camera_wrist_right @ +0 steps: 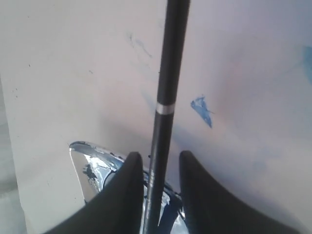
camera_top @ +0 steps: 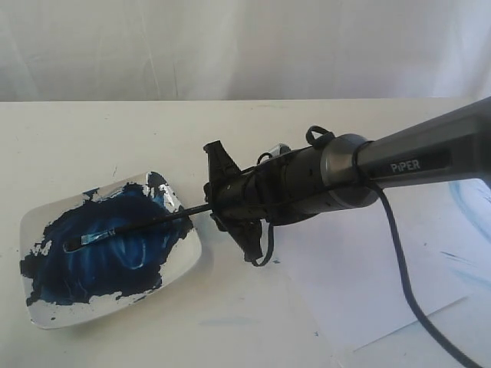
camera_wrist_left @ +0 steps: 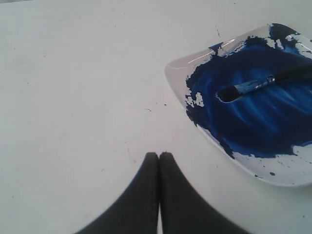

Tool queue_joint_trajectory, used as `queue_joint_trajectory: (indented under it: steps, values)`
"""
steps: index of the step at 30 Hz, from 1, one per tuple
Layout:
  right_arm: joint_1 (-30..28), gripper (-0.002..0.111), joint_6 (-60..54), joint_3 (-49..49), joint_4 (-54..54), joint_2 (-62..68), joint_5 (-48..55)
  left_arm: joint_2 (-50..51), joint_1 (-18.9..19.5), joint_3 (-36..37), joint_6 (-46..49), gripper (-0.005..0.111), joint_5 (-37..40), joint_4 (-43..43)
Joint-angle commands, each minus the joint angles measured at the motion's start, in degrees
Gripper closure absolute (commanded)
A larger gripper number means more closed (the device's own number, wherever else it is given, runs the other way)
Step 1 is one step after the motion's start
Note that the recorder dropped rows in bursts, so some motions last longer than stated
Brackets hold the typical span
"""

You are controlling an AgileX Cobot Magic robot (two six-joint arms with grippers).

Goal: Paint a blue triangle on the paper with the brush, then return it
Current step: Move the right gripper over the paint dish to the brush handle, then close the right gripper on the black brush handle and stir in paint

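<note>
Over the left side of the table [camera_top: 92, 138], the right gripper [camera_top: 217, 205] reaches across to a white dish [camera_top: 69, 313] smeared with dark blue paint. The brush [camera_top: 146, 224] lies slanted, its bristles resting in the paint and its black handle passing between the fingers. These stand slightly apart, with a gap on each side of the handle, so the brush is yet to be gripped. The paper, with no blue triangle on it yet [camera_top: 368, 291], lies well apart from the dish. The left gripper [camera_wrist_left: 158, 158], fingers pressed together, hangs beside the dish, out of the way.
</note>
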Motion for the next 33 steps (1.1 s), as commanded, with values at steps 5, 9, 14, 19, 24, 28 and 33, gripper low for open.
queue_joint_trajectory:
  steps: [5, 9, 14, 19, 24, 28, 33]
  values:
    - [-0.1, 0.082, 0.1, -2.5, -0.3, 1.4, 0.3, -0.2, 0.0, 0.2, -0.3, 0.107, 0.1, -0.3]
    - [-0.1, 0.082, 0.0, -3.7, -0.3, 2.7, 1.9, -0.2, 0.0, 0.2, -0.3, 0.107, 0.1, -0.3]
    - [-0.1, 0.082, 0.0, -4.1, -0.3, 3.5, 1.7, -0.2, 0.0, 0.2, -0.3, 0.107, 0.1, -0.3]
    - [-0.1, 0.082, 0.0, -4.1, -0.3, 3.5, 0.6, -0.2, 0.0, 0.2, -0.3, 0.107, 0.1, -0.3]
    - [-0.2, 0.082, 0.0, -4.1, -0.3, 3.6, -0.4, -0.2, 0.0, 0.2, -0.3, 0.107, 0.1, -0.3]
    - [-0.2, 0.082, 0.0, -4.2, -0.3, 3.6, -1.1, -0.2, 0.0, 0.2, -0.3, 0.107, 0.1, -0.3]
    - [-0.2, 0.082, 0.0, -4.1, -0.3, 3.6, -1.7, -0.2, 0.0, 0.2, -0.3, 0.107, 0.1, -0.3]
